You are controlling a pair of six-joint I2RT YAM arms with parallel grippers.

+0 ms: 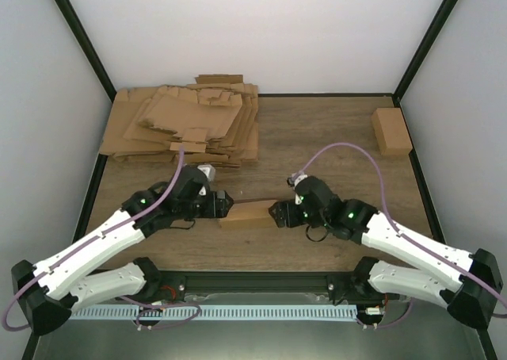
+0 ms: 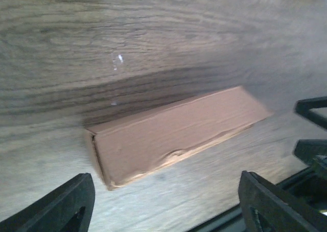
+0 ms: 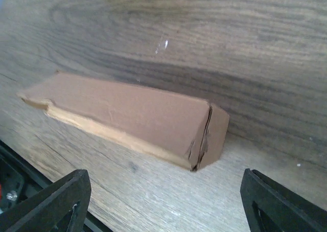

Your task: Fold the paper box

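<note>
The paper box (image 1: 248, 214) is a small closed brown carton lying on the wood table between my two grippers. In the left wrist view the paper box (image 2: 173, 135) lies slantwise with a dented lower edge. In the right wrist view the paper box (image 3: 127, 117) shows its closed end with a seam. My left gripper (image 1: 224, 205) is open at the carton's left end, apart from it (image 2: 166, 211). My right gripper (image 1: 276, 213) is open at the carton's right end, apart from it (image 3: 166, 211).
A thick heap of flat brown cardboard sheets (image 1: 186, 126) lies at the back left. A second small folded brown carton (image 1: 391, 131) sits at the back right. A black frame rail runs along the table's near edge (image 1: 261, 281). White walls enclose the table.
</note>
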